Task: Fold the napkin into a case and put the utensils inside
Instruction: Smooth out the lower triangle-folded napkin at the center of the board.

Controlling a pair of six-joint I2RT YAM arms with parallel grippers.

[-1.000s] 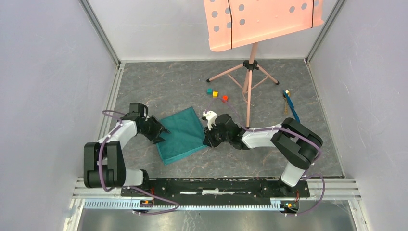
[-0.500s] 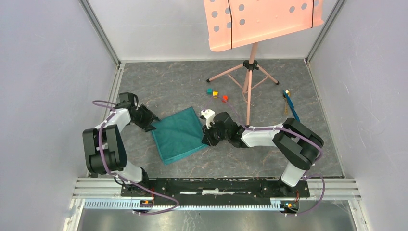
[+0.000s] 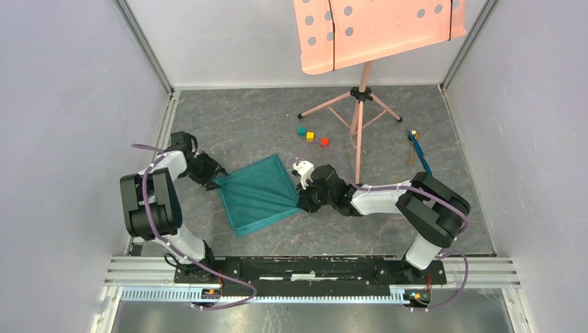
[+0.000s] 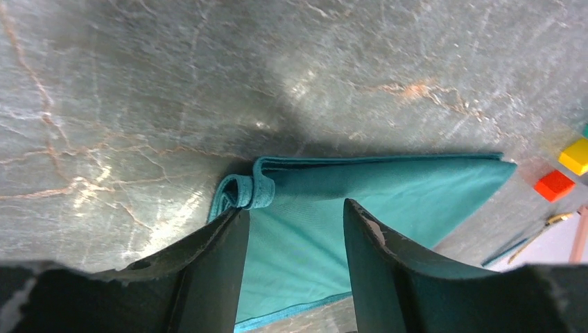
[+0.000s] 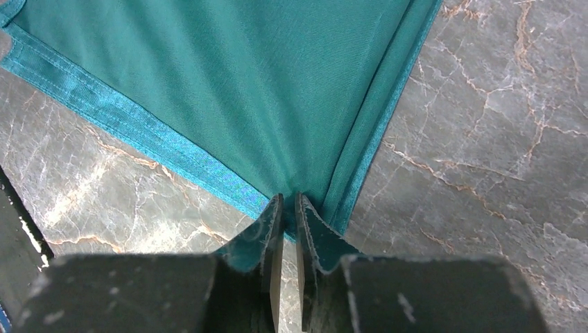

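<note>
— Looking down from above, where was the napkin point(image 3: 258, 195)?

— On the grey marbled table point(image 3: 229, 132), between the two arms, set cornerwise like a diamond. It was a teal-green cloth, folded over on itself into a rough square.

— How could you tell it was folded?

— The left wrist view showed stacked layers along its far edge, and the near corner point(image 4: 243, 192) was curled into a small roll. In the right wrist view a shinier woven hem point(image 5: 139, 128) ran along one edge, and soft creases fanned out from the pinched corner.

— Pinched by which arm?

— The right gripper point(image 5: 285, 208). Its fingers point(image 5: 270, 232) were drawn nearly together with the napkin's right corner clamped between them.

— And the left gripper point(image 4: 295, 215)?

— Its fingers point(image 4: 215, 263) stood well apart over the opposite corner. The curled roll lay just beside the left fingertip, and nothing was held.

— Where were the utensils point(image 3: 416, 151)?

— Well apart from the cloth, near the table's right edge: a thin blue piece and a golden-brown one lying together. Three small cubes point(image 3: 310, 136) sat by the pink music stand point(image 3: 359, 118).
</note>
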